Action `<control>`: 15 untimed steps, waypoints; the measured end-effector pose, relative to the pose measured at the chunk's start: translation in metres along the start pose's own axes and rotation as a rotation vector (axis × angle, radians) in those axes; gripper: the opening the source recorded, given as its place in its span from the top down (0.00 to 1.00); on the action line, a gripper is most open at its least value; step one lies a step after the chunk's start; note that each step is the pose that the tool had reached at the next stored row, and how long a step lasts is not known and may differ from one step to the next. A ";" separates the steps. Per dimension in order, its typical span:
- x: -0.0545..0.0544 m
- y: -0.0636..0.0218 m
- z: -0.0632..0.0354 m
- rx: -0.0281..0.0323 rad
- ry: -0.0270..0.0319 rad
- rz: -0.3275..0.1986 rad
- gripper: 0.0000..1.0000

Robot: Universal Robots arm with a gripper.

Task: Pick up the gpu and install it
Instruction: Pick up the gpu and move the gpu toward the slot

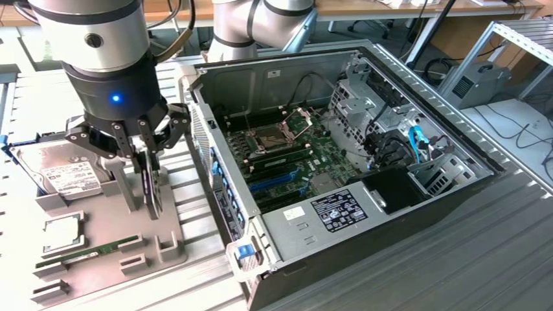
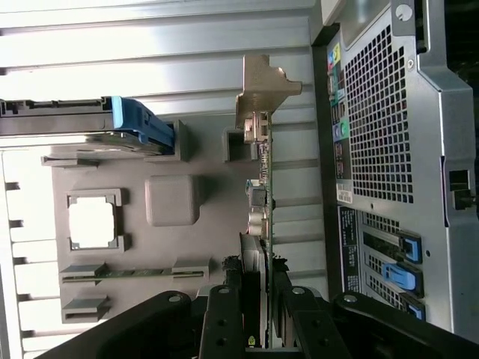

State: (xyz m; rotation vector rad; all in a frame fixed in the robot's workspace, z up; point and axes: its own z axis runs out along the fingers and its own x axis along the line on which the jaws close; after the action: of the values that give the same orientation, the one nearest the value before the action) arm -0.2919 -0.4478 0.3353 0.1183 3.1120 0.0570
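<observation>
Grey plastic tray [image 1: 108, 223] lies in the lower left of the exterior view, on a ribbed metal table [image 1: 415, 272]. The gpu [image 1: 154, 191] hangs on edge over this tray, a thin dark slab seen almost edge-on, with its lower edge up in the air above the tray. It no longer sits in its slot. The gripper [image 1: 142, 154] hangs from the arm in the upper left of that view, straight above the card. In the wrist view the gripper [image 2: 256, 273] has its black fingers [image 2: 227, 307] one on each face of the gpu [image 2: 260, 187], pinching it near the end away from its silvery bracket [image 2: 262, 82].

A drive [image 1: 65, 175] with a white label rests at the tray's far-left side in the exterior view. A square chip [image 1: 61, 236] and a narrow green memory stick [image 1: 90, 254] lie nearer the lower left corner. The wrist view shows the same drive [image 2: 52, 120], chip [image 2: 93, 223] and stick [image 2: 135, 272] on the tray [image 2: 194, 239].

An open case [image 1: 346, 259] lies just beside the tray, filling the middle and right of the exterior view, its motherboard [image 1: 294, 149] exposed. Its perforated rear panel [image 2: 382, 134] appears in the wrist view.
</observation>
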 end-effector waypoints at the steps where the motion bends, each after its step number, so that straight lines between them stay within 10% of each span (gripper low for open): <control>1: 0.000 0.0000 -0.0006 0.0000 0.0000 0.000 0.73; 15: 0.000 0.0004 -0.0098 0.0000 0.0000 0.000 0.73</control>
State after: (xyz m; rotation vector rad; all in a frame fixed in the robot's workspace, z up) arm -0.2919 -0.4479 0.3451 0.1183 3.1120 0.0569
